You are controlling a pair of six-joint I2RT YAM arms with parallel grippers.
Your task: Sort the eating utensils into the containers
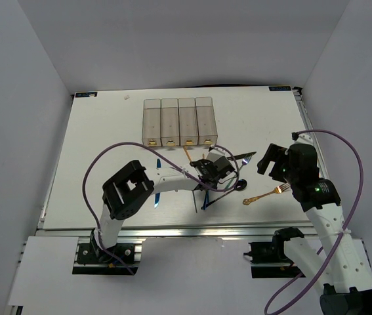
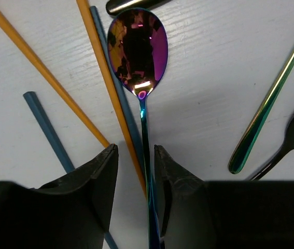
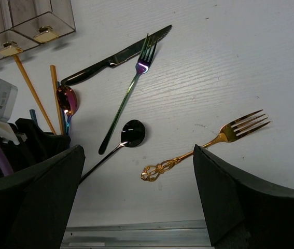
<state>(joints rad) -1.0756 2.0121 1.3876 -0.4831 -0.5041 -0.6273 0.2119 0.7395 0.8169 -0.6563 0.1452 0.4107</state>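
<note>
Iridescent spoon (image 2: 138,49); handle lies between left end effector (image 2: 135,151) fingers; jaws parted, not clamped

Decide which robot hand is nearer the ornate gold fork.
Right. The right hand hovers just beyond the ornate gold fork; the left hand is farther off to the fork's left, straddling the handle of the iridescent spoon.

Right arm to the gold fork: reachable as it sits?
Probably yes. The gold fork lies alone on bare table in front of the open right claw, with nothing on top; the black spoon sits clear of it.
</note>
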